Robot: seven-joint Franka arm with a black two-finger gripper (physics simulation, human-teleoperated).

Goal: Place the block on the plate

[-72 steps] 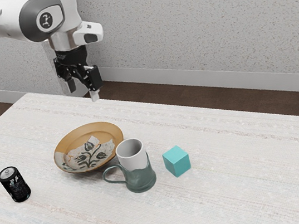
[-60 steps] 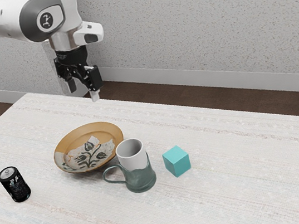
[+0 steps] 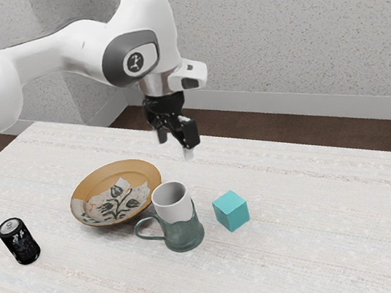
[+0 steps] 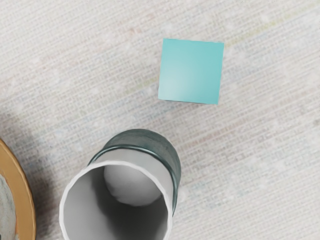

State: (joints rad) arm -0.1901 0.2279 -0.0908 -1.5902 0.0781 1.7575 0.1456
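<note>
The gripper [image 3: 176, 142] hangs above the table [image 3: 328, 244], its two fingers apart and nothing held between them. The teal block [image 3: 231, 211] sits on the table, near a tall white-and-green mug [image 3: 183, 231]. That mug stands between block and plate [image 3: 111, 171], an obstacle to a low crossing. A black can [image 3: 21, 242] stands upright beside the plate, toward the exterior view's left.

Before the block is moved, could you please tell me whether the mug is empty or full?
Empty: the wrist view looks into the mug, down to its bare grey bottom.
</note>
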